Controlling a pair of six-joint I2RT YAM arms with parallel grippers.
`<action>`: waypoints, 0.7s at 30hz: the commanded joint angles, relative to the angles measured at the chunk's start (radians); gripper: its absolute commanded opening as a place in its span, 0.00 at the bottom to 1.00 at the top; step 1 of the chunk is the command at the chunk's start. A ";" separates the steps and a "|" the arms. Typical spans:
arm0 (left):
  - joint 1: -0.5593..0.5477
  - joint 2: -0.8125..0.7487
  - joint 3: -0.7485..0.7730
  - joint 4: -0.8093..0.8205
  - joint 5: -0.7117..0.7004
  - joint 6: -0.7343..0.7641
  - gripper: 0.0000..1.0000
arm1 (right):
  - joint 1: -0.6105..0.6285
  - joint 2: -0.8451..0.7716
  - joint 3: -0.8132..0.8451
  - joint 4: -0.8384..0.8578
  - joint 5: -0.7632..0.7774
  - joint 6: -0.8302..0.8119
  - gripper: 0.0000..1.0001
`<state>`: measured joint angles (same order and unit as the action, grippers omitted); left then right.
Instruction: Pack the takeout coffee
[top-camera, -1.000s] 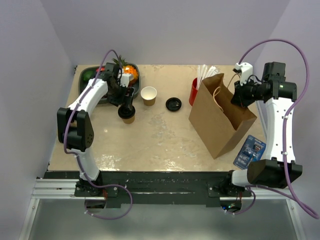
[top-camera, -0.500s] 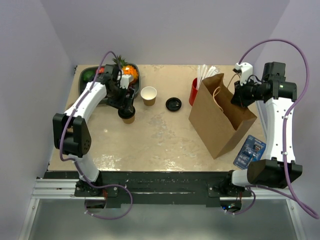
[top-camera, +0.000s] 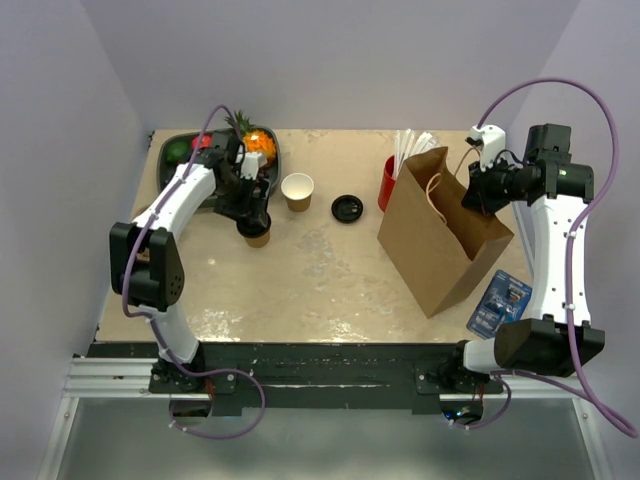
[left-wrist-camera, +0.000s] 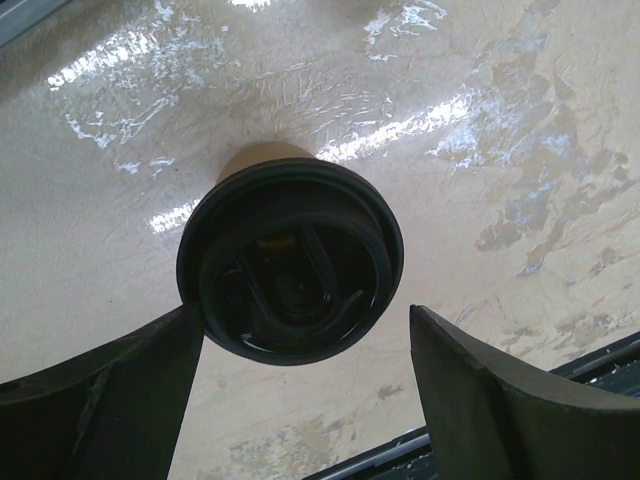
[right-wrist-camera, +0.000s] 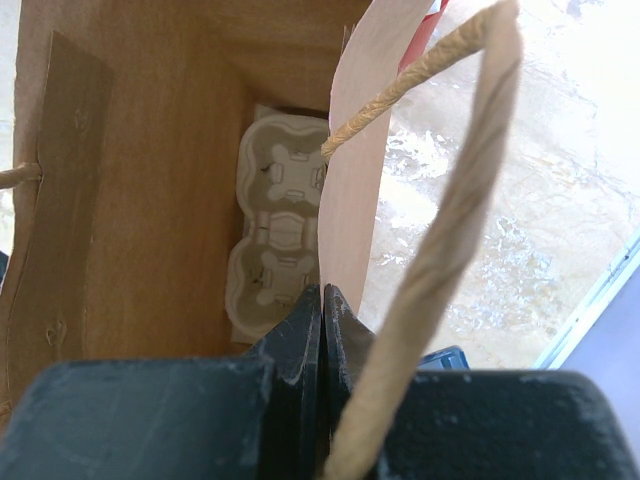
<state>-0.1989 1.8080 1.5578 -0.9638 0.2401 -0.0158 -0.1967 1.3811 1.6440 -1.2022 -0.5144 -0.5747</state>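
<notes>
The takeout coffee (top-camera: 259, 235), a small paper cup with a black lid (left-wrist-camera: 290, 260), stands on the table left of centre. My left gripper (top-camera: 254, 214) hangs right above it, open. Its fingers (left-wrist-camera: 100, 400) straddle the lid, the left one at the lid's rim and the right one apart from it. The brown paper bag (top-camera: 440, 240) stands open at the right. My right gripper (top-camera: 478, 190) is shut on the bag's rim (right-wrist-camera: 345, 200) and holds it open. A moulded cup carrier (right-wrist-camera: 275, 240) lies at the bag's bottom.
An open paper cup with no lid (top-camera: 297, 190) and a loose black lid (top-camera: 347, 208) sit beside the coffee. A red cup with straws (top-camera: 386, 183) stands behind the bag. A dark tray with fruit (top-camera: 180, 150) is at the back left. A blue packet (top-camera: 500, 303) lies right of the bag.
My left arm has shifted slightly at the elbow while its gripper stays over the lidded cup. The right arm and the bag have not moved.
</notes>
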 joint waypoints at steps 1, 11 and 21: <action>-0.002 0.022 0.045 0.011 0.022 -0.026 0.87 | -0.001 0.001 0.002 0.000 -0.003 0.010 0.00; -0.002 0.051 0.059 0.010 0.013 -0.018 0.84 | 0.000 0.003 0.002 0.000 -0.004 0.012 0.00; -0.002 0.022 0.033 -0.012 -0.028 0.045 0.81 | 0.000 0.001 -0.004 0.000 -0.003 0.010 0.00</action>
<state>-0.1986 1.8458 1.5864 -0.9550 0.2287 -0.0086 -0.1967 1.3811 1.6440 -1.2022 -0.5144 -0.5747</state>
